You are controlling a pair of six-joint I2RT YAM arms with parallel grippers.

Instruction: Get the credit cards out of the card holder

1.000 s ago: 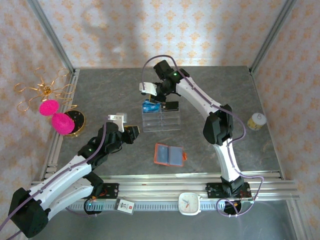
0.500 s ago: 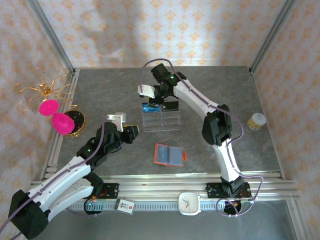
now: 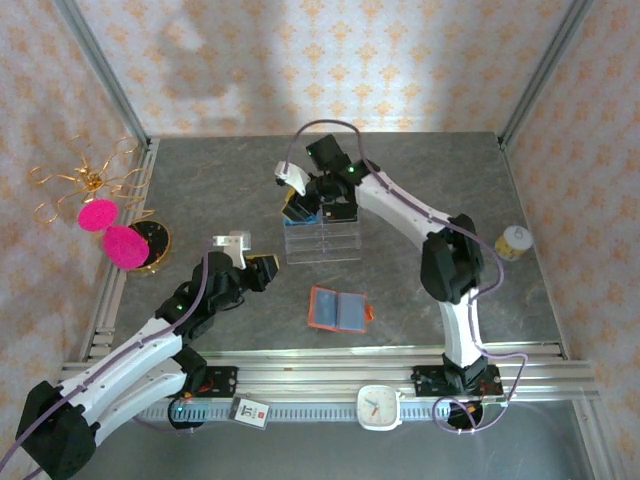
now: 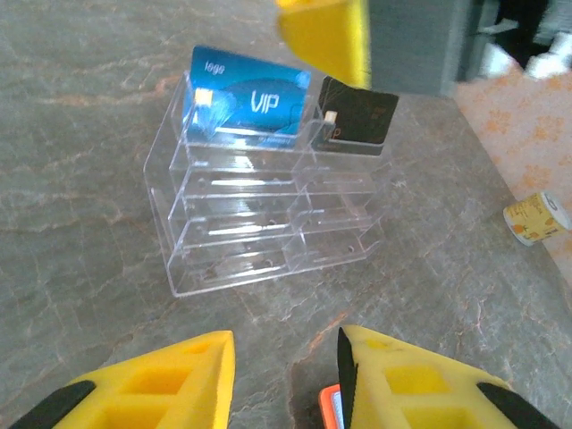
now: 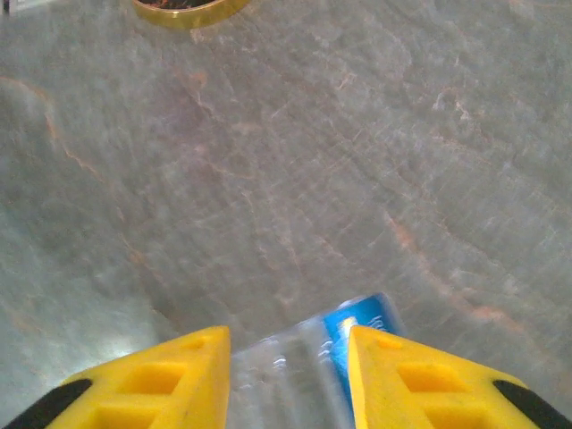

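Top external view: right tool (image 3: 303, 203) hangs over the far-left corner of the clear tray (image 3: 322, 243), which stands mid-surface (image 3: 200, 180) toward the far edge. It has shifted slightly left since a second ago, and its elbow has swung right. Right wrist view: tool fingers (image 5: 179, 375) now stand apart, gripping nothing. Left wrist view: blue card (image 4: 248, 105) stands in the tray's far-left compartment, black card (image 4: 357, 116) in the far-right one. Card holder (image 3: 339, 310) lies open near the middle of the near edge, unmoved. Left tool (image 4: 286, 344) hovers left of it, jaws parted and empty, position practically unchanged.
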